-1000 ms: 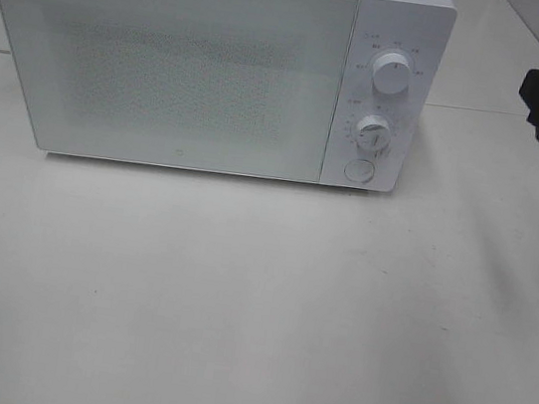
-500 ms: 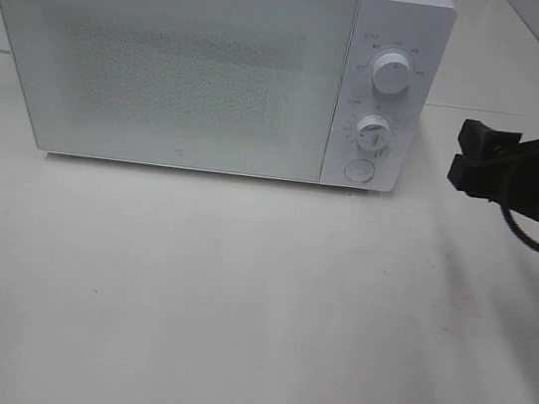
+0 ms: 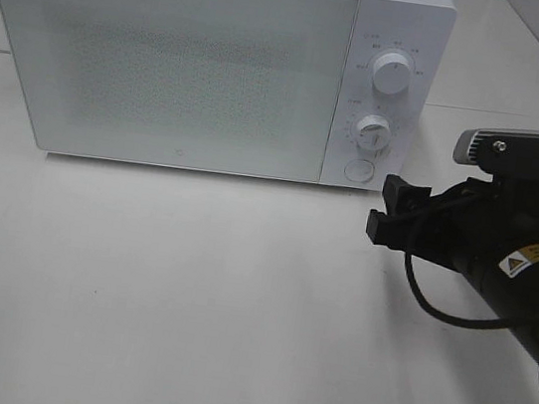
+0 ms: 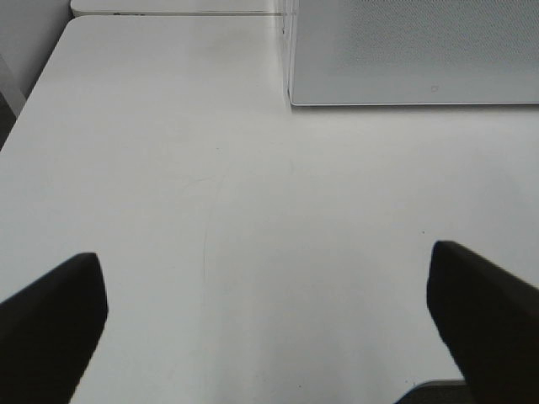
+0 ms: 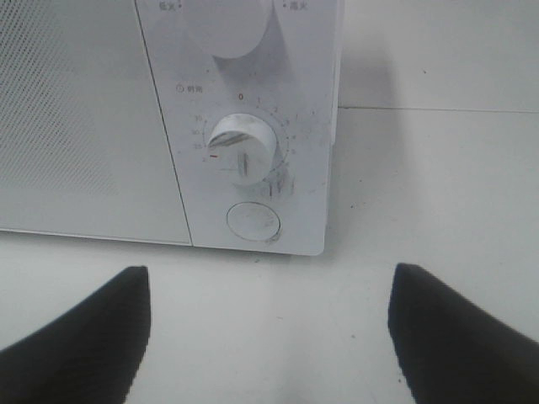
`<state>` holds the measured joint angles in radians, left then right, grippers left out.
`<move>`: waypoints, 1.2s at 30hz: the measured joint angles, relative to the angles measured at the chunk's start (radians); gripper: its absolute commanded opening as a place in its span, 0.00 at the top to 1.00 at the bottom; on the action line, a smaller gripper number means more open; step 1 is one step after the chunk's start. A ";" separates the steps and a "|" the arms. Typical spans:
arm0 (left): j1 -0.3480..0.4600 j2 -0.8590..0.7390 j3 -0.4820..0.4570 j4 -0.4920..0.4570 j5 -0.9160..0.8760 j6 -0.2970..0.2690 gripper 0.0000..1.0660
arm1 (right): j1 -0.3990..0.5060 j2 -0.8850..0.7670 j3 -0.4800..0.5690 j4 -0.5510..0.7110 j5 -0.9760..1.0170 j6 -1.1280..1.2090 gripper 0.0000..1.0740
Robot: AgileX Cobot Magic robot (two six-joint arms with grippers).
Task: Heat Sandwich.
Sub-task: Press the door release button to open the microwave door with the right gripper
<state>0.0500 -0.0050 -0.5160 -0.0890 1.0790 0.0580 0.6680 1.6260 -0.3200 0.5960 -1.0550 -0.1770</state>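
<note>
Plainly, the white surface [image 3: 185,301] carries a white microwave [image 3: 168,67] toward its far edge, door shut. The right hand [image 3: 383,208] hovers just in front of the control panel, near the round button [image 3: 358,169], fingers spread and empty. The left hand [image 4: 269,328] is spread wide over the surface, well short of the microwave. The sandwich shows in no view, so where it lies relative to either hand cannot be told.

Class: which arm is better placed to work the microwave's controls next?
Probably right: the right gripper, open, faces the lower knob and round button, close by. The left gripper is off by the door's other end.
</note>
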 measured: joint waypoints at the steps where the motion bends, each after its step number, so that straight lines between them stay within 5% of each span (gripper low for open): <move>1: 0.000 0.000 0.000 0.000 0.000 0.000 0.08 | 0.015 0.006 0.000 0.013 -0.003 0.000 0.30; 16: 0.000 0.000 0.000 0.000 0.000 0.000 0.08 | 0.063 0.011 0.000 0.074 -0.018 0.089 0.30; 29: 0.000 0.000 0.000 0.000 0.000 0.000 0.08 | 0.063 0.011 0.000 0.077 -0.018 0.847 0.31; 36: 0.000 0.000 0.000 0.000 0.000 0.000 0.08 | 0.063 0.011 0.000 0.098 -0.018 1.278 0.45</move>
<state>0.0500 -0.0050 -0.5160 -0.0890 1.0790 0.0580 0.7310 1.6370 -0.3200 0.6940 -1.0730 1.1010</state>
